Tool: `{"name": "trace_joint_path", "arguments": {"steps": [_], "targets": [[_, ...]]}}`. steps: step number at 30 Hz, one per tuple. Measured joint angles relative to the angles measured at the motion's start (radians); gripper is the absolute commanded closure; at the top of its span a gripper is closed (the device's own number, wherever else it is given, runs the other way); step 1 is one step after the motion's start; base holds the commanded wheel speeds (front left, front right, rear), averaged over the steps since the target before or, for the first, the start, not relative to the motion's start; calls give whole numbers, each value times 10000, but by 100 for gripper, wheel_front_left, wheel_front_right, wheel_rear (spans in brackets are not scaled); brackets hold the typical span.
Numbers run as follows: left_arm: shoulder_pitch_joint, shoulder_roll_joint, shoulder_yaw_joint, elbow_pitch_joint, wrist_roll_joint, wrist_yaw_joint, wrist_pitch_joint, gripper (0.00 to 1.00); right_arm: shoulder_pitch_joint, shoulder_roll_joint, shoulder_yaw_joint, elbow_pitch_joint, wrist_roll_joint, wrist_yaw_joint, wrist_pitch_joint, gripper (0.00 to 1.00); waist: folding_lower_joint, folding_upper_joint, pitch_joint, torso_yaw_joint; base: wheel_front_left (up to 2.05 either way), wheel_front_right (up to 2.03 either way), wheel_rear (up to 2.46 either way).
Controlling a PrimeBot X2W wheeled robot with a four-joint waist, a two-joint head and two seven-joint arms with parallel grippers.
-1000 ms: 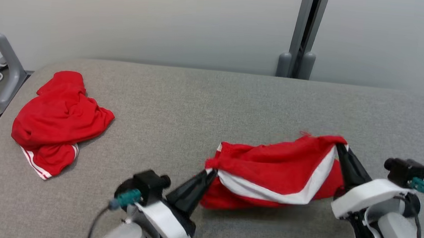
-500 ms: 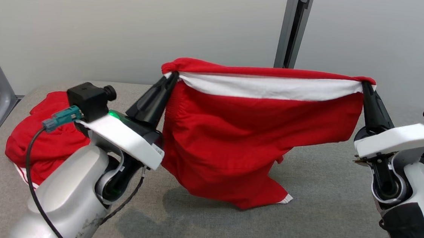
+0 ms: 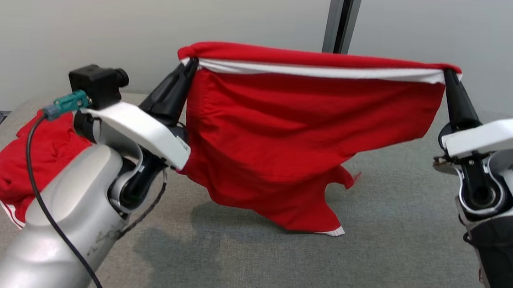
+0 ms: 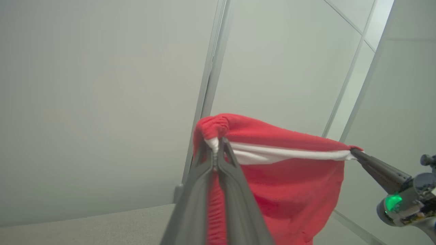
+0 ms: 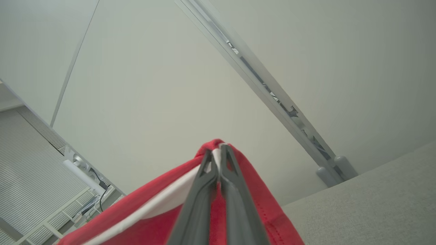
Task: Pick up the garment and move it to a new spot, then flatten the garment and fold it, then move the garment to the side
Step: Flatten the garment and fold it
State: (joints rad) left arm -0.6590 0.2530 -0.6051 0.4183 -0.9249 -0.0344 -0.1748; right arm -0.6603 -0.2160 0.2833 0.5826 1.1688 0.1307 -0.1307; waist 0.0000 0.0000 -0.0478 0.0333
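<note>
Left gripper (image 3: 192, 62), upper left of centre in the head view, has its two dark fingers pressed together on one corner of the red garment (image 3: 294, 128). Its wrist view shows a pinch of the white-banded edge caught between the tips. Right gripper (image 3: 448, 73), at the upper right, is clamped the same way on the opposite corner, its fingers closed over red and white cloth.

Between them the red garment hangs stretched, its top edge taut across the upper middle of the frame, with a white band just under the red hem. Its lower part sags toward the lower centre, where a white-trimmed tip touches or nearly touches the grey table (image 3: 388, 273); which of the two cannot be told. The far face of the cloth is hidden from the head camera.

A second red garment (image 3: 31, 158) lies crumpled at the left edge, partly covered by the left forearm (image 3: 73, 207), a striped edge peeking out below. The right arm (image 3: 498, 218) is cut off by the right and bottom edges. A grey post (image 3: 339, 18) rises at the top centre, its base hidden behind the cloth.
</note>
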Motion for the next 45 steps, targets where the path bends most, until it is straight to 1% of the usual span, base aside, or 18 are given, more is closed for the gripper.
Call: {"name": "trace_joint_path", "arguments": {"steps": [4,9,12,14,17,21,23,25,27,29,31,35,40,45], "targets": [[-1106,90,-36,529,174,2,477,100,-1104,-31,207,240,-297,0,192,100,1,0,425,-130,0,0,0],[-3552,115,-61,1430,715,-117,928,100,-3548,-96,372,888,-802,0,295,100,0,0,1499,-297,0,0,0],[-4907,127,-56,2276,1032,-261,913,100,-5056,125,671,1429,-1170,0,153,100,0,0,2262,-434,0,0,0],[-5729,33,10,2917,1181,-265,688,100,-5988,334,763,1881,-1239,0,-167,100,0,0,2747,-551,0,0,0],[-6966,-211,111,3824,1595,-173,-157,100,-7138,539,880,2357,-1321,0,-767,100,0,0,3416,-716,0,0,0],[-8185,-548,236,4606,2092,-157,-773,100,-8064,677,1018,2483,-1402,0,-1218,100,0,0,4198,-895,0,0,0],[-8508,-663,378,4642,2487,-109,-828,100,-8179,679,965,2477,-1448,0,-1266,100,0,0,4548,-957,0,0,0],[-8630,-748,729,4151,2997,-84,-853,100,-8166,671,600,2385,-1607,0,-1275,100,0,-1,4897,-1004,0,0,0],[-8506,-830,978,3852,3547,-84,-857,100,-8027,727,489,2259,-1871,0,-1298,100,1,0,5233,-1044,0,0,0],[-8055,-941,1200,3816,3921,-105,-865,100,-7613,876,483,2284,-1996,0,-1298,100,0,0,5549,-1080,0,0,0],[-7501,-1039,1340,3950,4220,-265,-863,100,-7124,1005,658,2391,-2034,0,-1296,100,1,0,5839,-1102,0,0,0],[-6625,-1179,1348,4312,4796,-623,-865,100,-6322,970,1131,2577,-2165,0,-1296,100,1,0,6215,-1057,0,0,0],[-5679,-1400,1440,4744,4980,-834,-867,100,-5477,855,1628,2742,-1820,0,-1296,100,1,0,6099,-848,0,0,0],[-4579,-1651,1005,5377,5104,-924,-867,100,-4428,596,2617,3072,-1243,0,-1310,100,1,0,5475,-660,0,0,0]]}}
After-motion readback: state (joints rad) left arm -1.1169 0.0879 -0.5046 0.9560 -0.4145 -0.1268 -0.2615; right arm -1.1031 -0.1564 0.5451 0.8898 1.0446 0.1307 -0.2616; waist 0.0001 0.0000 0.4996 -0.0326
